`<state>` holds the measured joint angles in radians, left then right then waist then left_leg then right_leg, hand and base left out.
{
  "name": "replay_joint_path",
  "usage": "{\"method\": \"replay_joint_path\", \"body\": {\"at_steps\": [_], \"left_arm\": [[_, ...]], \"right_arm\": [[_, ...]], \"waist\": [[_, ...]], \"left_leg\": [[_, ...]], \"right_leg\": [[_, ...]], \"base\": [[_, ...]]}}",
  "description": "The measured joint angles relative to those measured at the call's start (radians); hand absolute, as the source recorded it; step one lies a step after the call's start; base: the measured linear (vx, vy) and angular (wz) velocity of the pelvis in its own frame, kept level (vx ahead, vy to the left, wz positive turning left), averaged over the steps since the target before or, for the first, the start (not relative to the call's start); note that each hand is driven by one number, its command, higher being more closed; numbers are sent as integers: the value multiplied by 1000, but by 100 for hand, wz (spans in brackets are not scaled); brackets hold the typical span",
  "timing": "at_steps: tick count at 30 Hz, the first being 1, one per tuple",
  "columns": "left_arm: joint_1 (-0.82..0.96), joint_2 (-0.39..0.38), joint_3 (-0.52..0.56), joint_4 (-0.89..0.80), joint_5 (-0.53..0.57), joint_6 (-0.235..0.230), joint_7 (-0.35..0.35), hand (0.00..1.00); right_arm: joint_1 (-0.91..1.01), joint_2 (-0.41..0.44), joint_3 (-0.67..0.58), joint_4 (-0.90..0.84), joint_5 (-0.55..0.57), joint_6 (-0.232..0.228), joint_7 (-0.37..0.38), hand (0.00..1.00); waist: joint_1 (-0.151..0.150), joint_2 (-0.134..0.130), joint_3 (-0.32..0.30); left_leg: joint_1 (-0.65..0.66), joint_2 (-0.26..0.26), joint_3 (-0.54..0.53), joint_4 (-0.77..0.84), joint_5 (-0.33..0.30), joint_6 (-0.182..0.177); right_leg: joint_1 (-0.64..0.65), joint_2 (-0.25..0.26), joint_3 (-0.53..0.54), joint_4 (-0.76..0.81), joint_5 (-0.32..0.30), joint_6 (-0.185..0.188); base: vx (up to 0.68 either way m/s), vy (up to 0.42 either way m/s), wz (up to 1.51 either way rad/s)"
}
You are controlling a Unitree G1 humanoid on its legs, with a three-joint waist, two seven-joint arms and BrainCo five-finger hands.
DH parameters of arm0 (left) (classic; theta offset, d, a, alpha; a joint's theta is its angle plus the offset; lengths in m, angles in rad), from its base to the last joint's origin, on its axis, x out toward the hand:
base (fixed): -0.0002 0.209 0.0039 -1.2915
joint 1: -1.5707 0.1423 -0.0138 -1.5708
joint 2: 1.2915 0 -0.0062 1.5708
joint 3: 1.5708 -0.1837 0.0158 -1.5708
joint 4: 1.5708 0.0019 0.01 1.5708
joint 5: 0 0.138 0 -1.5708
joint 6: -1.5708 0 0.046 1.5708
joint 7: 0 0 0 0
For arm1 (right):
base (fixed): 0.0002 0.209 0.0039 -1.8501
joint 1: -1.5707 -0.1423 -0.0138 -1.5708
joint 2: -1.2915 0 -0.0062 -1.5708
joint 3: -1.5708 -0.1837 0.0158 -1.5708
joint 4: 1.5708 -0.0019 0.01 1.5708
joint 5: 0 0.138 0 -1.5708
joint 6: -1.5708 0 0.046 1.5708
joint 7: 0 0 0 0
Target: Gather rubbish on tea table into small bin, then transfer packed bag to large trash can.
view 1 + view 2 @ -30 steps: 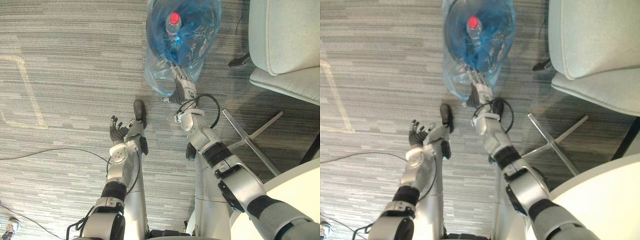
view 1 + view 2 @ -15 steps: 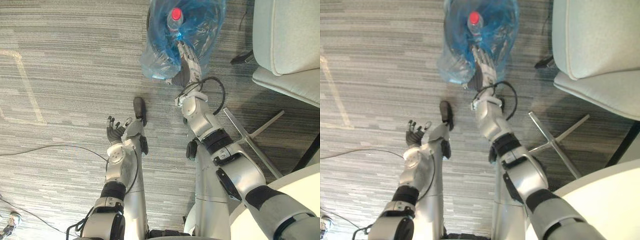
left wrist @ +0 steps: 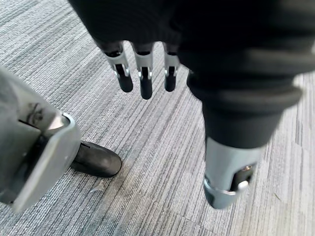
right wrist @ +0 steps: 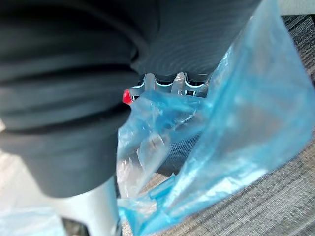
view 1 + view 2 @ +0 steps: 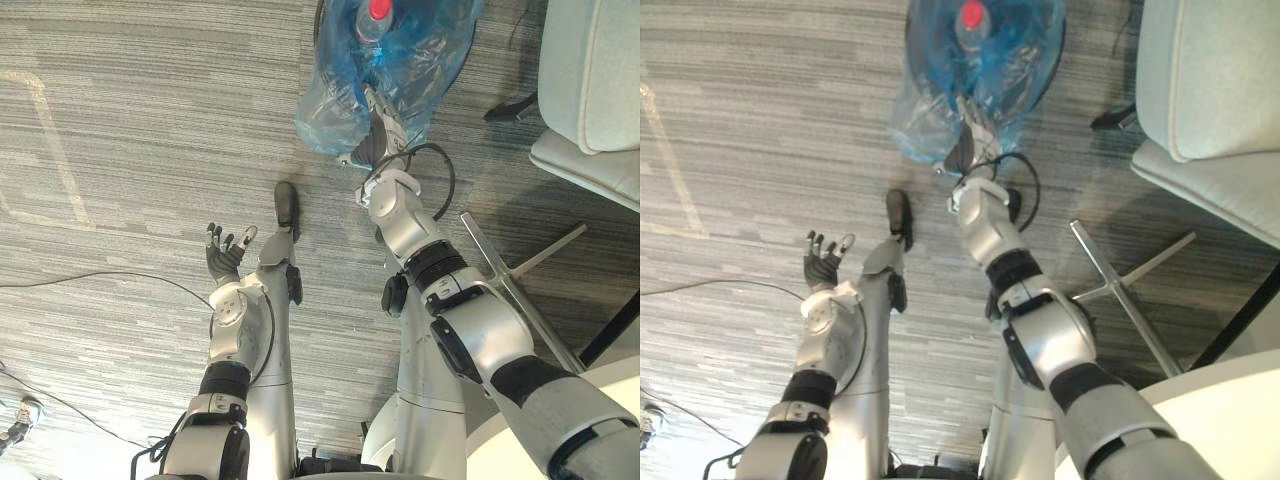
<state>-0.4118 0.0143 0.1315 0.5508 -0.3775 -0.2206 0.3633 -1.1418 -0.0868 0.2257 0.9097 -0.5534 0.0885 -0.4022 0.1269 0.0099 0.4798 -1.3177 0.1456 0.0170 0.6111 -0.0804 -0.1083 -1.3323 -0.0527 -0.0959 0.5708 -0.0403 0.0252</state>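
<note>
My left hand (image 5: 225, 258) still spread open over the carpet (image 5: 120, 130), my right hand (image 5: 374, 142) pushed further into the blue bag (image 5: 425, 60) than a second ago, its grip I cannot tell, red-capped bottle (image 5: 376, 14) inside the bag, chair (image 5: 600, 70) close on the right, open room to the left

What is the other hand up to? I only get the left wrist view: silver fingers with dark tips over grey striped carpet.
Observer: The right hand is up against a crumpled translucent blue plastic bag ahead of the robot.
Visitor: Anything in that bag?
Observer: A clear plastic bottle with a red cap shows through the plastic.
Visitor: And what is nearby?
Observer: A pale grey cushioned chair stands to the robot's right of the bag.
</note>
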Motion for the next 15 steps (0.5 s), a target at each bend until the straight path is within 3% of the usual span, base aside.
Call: {"method": "replay_joint_path", "body": {"at_steps": [5, 15], "left_arm": [[0, -2, 0, 8, 0, 0, -5, 0], [0, -6, 8, 10, 0, 8, -17, 0]], "right_arm": [[-17, -24, 0, 23, 2, -1, 8, 100], [14, -32, 6, -5, 6, -1, 10, 100]], "waist": [[20, 0, 0], [25, 0, -1]], "left_leg": [[-1, -1, -1, 2, 0, 0], [-1, 1, 0, 27, -2, 3]], "right_leg": [[-1, -1, -1, 4, -4, 3], [2, 0, 2, 15, 1, -5]], "base": [[-9, -12, 0], [-9, -14, -1]]}}
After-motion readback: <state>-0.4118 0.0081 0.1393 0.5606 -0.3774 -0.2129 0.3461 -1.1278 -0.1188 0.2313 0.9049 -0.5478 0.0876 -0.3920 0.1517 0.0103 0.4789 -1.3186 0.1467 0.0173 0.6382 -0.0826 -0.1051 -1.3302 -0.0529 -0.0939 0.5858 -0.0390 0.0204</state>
